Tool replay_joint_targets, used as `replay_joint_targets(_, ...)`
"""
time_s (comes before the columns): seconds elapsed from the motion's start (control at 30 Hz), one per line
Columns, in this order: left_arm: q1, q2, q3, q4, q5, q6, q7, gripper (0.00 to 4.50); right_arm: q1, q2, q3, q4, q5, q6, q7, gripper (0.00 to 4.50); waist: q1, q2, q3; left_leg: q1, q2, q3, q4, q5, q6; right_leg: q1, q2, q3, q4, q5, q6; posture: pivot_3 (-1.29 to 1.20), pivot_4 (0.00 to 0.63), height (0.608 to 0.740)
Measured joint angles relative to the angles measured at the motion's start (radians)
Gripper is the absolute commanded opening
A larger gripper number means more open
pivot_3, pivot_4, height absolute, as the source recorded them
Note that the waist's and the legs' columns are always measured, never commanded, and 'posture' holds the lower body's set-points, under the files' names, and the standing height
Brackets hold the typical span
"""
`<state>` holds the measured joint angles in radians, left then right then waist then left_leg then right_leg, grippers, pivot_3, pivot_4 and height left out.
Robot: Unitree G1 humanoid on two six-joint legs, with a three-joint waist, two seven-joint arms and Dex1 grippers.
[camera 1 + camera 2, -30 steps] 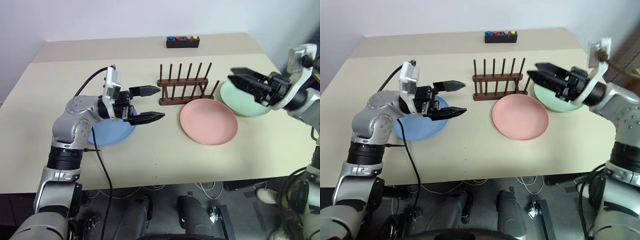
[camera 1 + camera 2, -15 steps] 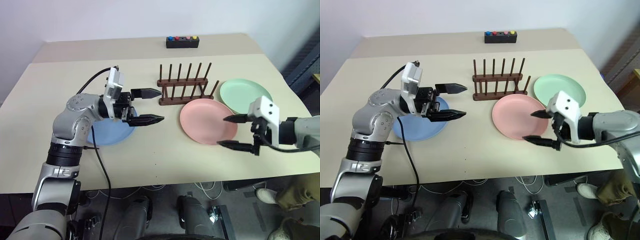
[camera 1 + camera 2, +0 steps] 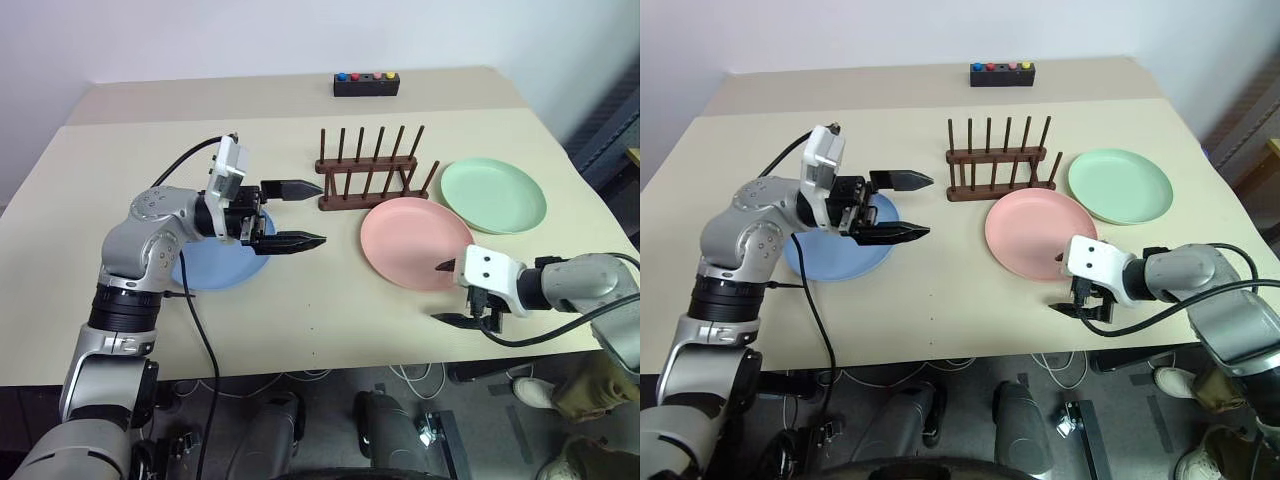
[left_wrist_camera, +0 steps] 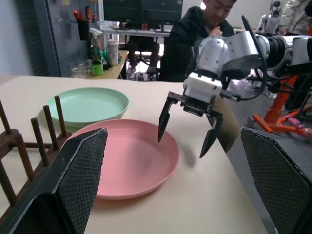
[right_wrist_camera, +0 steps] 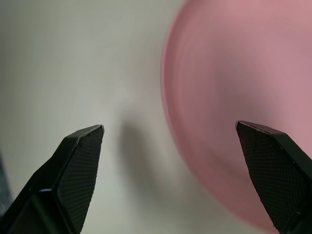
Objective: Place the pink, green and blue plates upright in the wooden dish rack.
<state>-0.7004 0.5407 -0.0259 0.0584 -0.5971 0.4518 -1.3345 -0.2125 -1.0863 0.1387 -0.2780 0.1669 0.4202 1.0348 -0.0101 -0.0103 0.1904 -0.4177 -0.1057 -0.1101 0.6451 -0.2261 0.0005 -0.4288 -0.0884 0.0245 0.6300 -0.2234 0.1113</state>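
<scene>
Right gripper [image 3: 1060, 284] dropped beside pink plate [image 3: 1035, 232] rim.

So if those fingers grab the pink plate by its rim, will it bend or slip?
The pink plate looks rigid, so it probably won't bend. Its smooth, low rim may slip between the right gripper's open fingers. Lying flat on the table, it likely slides when nudged.

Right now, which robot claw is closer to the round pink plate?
The right claw. It hangs open at the near edge of the round pink plastic plate, straddling its rim. The left claw is open too, farther off, above the round blue plate.
</scene>
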Motion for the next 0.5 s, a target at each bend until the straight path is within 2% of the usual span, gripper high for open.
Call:
replay_joint_targets(0.23,0.027,0.046,0.000,-0.051,-0.013,0.045,-0.037,4.50,-0.072,0.041,0.049,0.077,-0.086,-0.066,0.006,0.07,-0.001,0.000,0.000,0.000,0.000,0.000,0.000,0.000,0.000,0.000,0.001,0.000,0.000,0.000,0.000,0.00,0.150,0.740)
replay_joint_targets(0.5,0.039,0.063,-0.001,-0.052,-0.008,0.043,-0.050,4.50,-0.073,0.046,0.013,0.061,-0.058,-0.056,0.052,0.03,0.005,-0.001,0.000,0.000,0.000,-0.001,0.000,0.000,0.000,0.001,0.000,-0.001,-0.001,0.000,0.000,0.00,0.150,0.740)
